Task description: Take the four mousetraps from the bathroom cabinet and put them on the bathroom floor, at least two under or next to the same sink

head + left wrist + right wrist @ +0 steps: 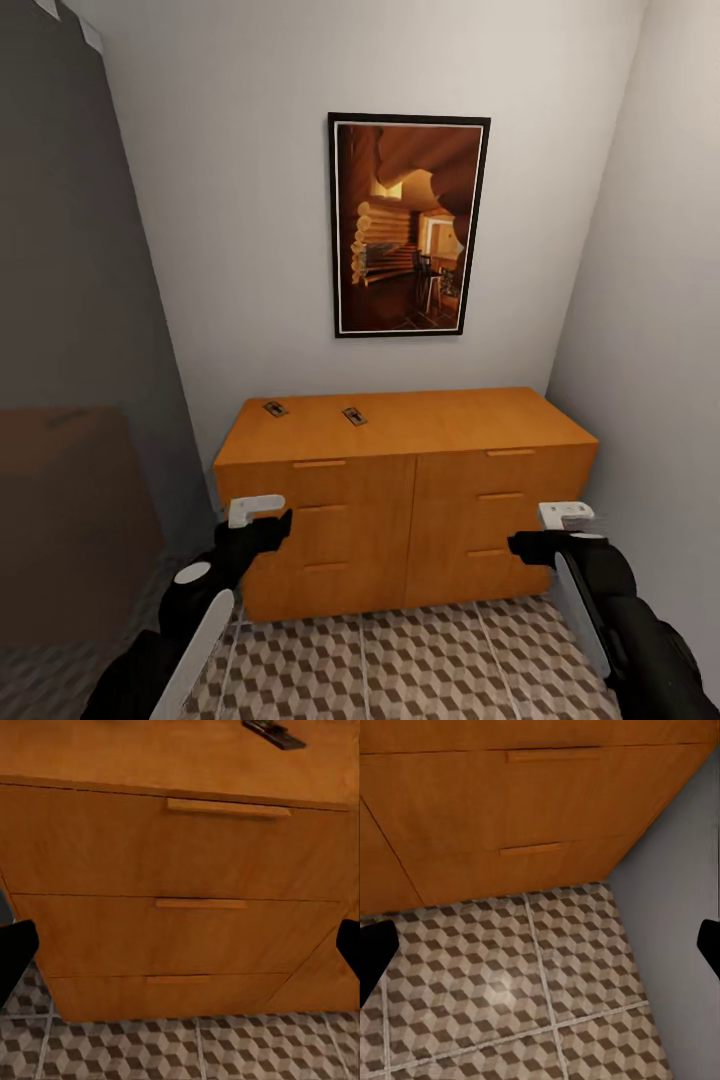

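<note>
Before the orange dresser [400,500], both pincers [180,945] [540,945] hang spread above cube-patterned floor [420,660].

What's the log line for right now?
two mousetraps on orange cabinet | left gripper open | right gripper open | nothing held

My head camera looks down from farther back at the orange-brown cabinet [405,500], while both wrist cameras face its drawer fronts and the tiled floor [510,997] close up.
</note>
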Tool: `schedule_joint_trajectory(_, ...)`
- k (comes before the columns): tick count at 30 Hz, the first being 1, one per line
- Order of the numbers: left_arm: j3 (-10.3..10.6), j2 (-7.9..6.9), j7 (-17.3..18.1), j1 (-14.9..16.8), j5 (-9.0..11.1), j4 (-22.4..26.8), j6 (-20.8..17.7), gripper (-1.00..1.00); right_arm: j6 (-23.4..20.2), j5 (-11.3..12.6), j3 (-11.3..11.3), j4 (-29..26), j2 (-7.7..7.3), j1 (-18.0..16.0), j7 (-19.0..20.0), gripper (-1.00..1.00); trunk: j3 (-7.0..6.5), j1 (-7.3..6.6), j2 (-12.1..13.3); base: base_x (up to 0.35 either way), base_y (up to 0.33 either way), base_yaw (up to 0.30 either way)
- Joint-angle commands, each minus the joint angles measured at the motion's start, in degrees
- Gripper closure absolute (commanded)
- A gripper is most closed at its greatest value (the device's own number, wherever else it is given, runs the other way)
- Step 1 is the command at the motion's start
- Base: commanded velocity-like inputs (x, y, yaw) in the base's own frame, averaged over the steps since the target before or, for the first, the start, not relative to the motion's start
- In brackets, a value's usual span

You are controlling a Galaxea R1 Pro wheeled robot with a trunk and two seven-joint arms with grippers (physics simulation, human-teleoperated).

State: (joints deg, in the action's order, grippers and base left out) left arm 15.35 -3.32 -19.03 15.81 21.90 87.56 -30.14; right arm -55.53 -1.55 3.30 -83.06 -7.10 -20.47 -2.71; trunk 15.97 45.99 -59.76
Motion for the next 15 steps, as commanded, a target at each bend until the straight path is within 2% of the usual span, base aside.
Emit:
schedule_joint_trajectory(1, 0.16, 0.45, -0.58, 2.86, 0.63, 0.03, -0.43, -1.00, -1.52, -0.09, -0.04, 0.05, 0.02, -2.13, -0.12, -1.00, 0.09, 0.01, -0.06, 0.000, 0.000, 0.000)
schedule_joint_trajectory(5, 0.18, 2.15, -0.57, 9.33, 0.66, -0.10, -1.82, -1.00, -3.32, 0.04, -0.05, 0.28, 0.13, -6.30, -0.29, -1.00, 0.09, 0.01, -0.06, 0.000, 0.000, 0.000)
schedule_joint_trajectory(10, 0.20, 5.21, -0.56, 17.72, 0.55, -0.68, -5.35, -1.00, -4.28, 0.32, -0.17, 0.69, 0.36, -11.21, -0.64, -1.00, 0.09, 0.01, -0.06, 0.000, 0.000, 0.000)
schedule_joint_trajectory(11, 0.20, 6.21, -0.53, 20.54, 0.54, -1.08, -6.95, -1.00, -4.46, 0.39, -0.24, 0.99, 0.49, -12.92, -0.94, -1.00, 0.09, 0.01, -0.06, 0.000, 0.000, 0.000)
schedule_joint_trajectory(15, 0.20, 7.45, -0.46, 25.55, 0.66, -1.85, -9.76, -1.00, -4.47, 0.44, -0.36, 2.02, 0.78, -16.26, -1.96, -1.00, 0.09, 0.01, -0.06, 0.000, 0.000, 0.000)
